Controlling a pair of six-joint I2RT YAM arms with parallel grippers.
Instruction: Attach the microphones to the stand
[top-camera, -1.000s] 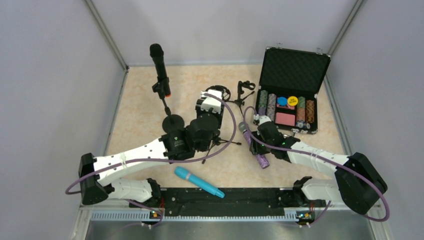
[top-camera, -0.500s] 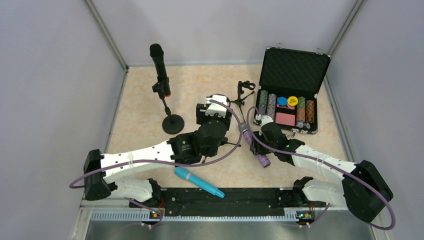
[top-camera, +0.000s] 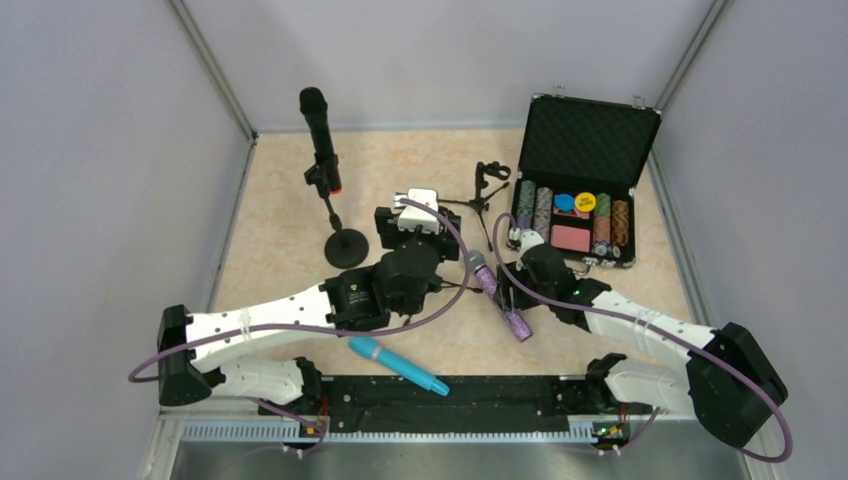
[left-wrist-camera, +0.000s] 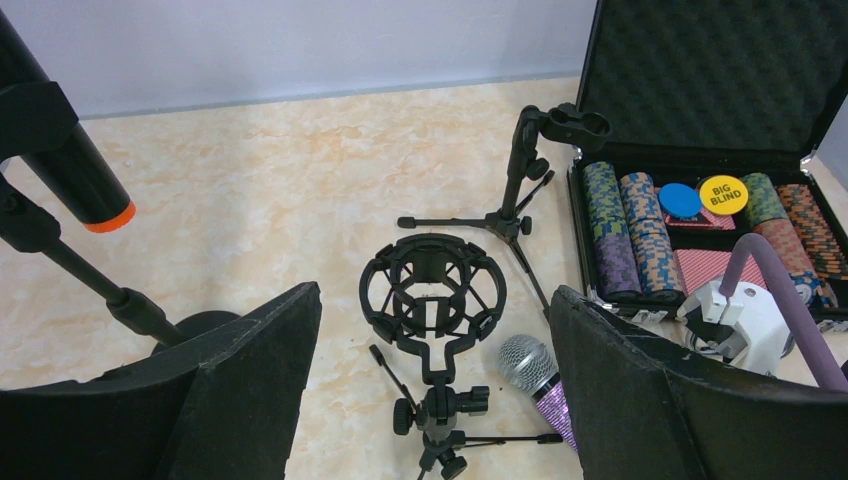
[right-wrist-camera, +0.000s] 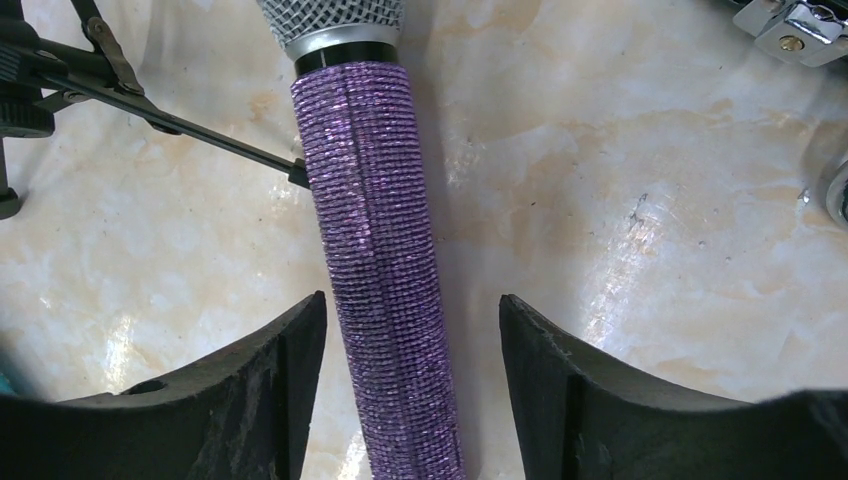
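- Nearest, at six o'clock, the cyan microphone (top-camera: 398, 364) lies flat.
- Right gripper (right-wrist-camera: 412, 315) straddles the purple microphone (right-wrist-camera: 375, 250), fingers spread wider than its body.
- Left gripper (left-wrist-camera: 435, 330) gapes wide over the shock-mount stand (left-wrist-camera: 432, 290).
- At eleven o'clock, the black microphone (top-camera: 320, 125) sits clipped in its round-base stand (top-camera: 346, 246).

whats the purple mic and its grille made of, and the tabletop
Purple microphone: the body looks wrapped in a glittery woven or beaded covering, in fine sparkling rows. Grille: silver wire mesh, probably metal. Tabletop: glossy beige marble look, with veins and glare; stone or laminate, cannot tell.
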